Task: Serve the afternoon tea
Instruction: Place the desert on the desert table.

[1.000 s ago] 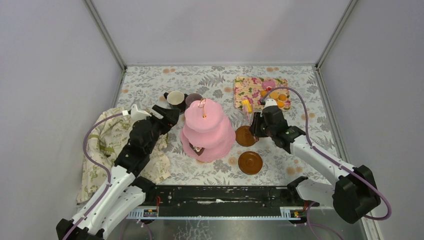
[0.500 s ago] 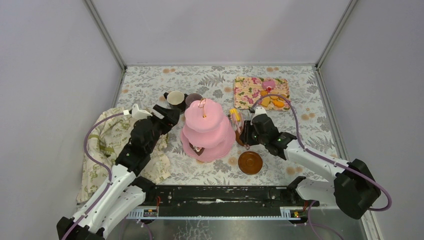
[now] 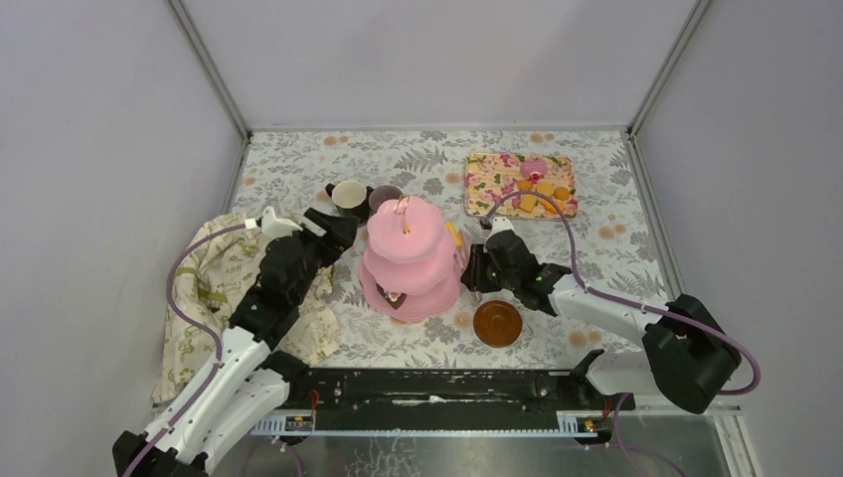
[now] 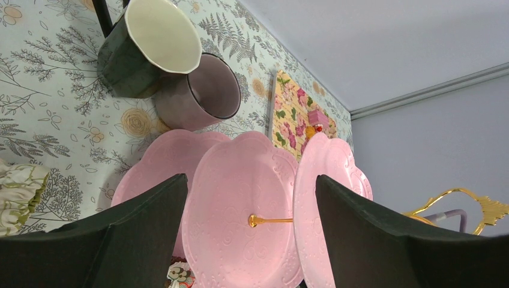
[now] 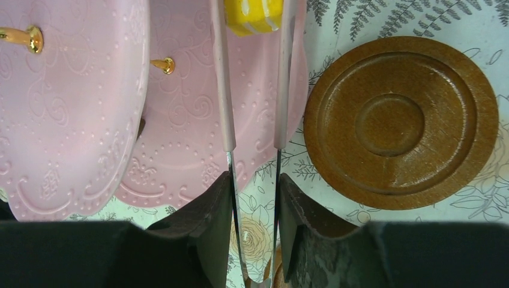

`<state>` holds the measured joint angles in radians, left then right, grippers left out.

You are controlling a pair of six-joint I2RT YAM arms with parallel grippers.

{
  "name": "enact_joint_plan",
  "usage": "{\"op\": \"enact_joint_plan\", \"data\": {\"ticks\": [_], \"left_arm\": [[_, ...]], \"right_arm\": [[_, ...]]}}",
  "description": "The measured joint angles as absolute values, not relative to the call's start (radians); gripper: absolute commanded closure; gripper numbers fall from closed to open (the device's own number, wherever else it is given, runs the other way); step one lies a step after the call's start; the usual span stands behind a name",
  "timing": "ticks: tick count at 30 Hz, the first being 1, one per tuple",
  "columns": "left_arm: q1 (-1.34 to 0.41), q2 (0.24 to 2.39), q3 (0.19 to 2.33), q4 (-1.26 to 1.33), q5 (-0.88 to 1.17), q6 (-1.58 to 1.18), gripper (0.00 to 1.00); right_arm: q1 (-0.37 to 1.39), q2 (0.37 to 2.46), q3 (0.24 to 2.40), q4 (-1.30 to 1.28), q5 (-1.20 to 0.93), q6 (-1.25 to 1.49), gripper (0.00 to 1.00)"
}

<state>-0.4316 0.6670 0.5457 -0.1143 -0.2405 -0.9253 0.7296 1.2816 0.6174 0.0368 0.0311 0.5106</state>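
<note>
Arms are both angling in toward the pink three-tier cake stand, which is standing mid-table with its gold loop handle on top. The right arm is lying low across the fern-print table from its base at the near right, with the forearm pointing left and slightly far. The right gripper is sitting just right of the stand, its jaws drawn in narrow and clamping the thin mauve tongs by their handle end. The tongs are pinching a small yellow sweet at their tips, over the stand's right side; which tier is lying under it I cannot tell. In the right wrist view a round brown saucer is lying on the table just right of the bottom tier. The top view is showing a round brown saucer just near of the forearm; whether it is the same one I cannot tell.

The left arm is rising from the near left over the beige leaf-print cloth, elbow bent, pointing far and right. The left gripper is hanging just left of the stand with its jaws spread wide, holding nothing. Two dark mugs are standing together just far of it. Orange and pink sweets are lying on the rectangular floral tray at the far right, and a dark sweet is sitting on the stand's bottom tier.
</note>
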Motion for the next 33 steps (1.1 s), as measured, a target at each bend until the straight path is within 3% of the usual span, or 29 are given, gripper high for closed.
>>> {"op": "enact_joint_plan", "data": {"ticks": [33], "left_arm": [[-0.432, 0.665, 0.545, -0.114, -0.240, -0.926, 0.15]], "right_arm": [[0.772, 1.524, 0.687, 0.199, -0.029, 0.529, 0.99]]}}
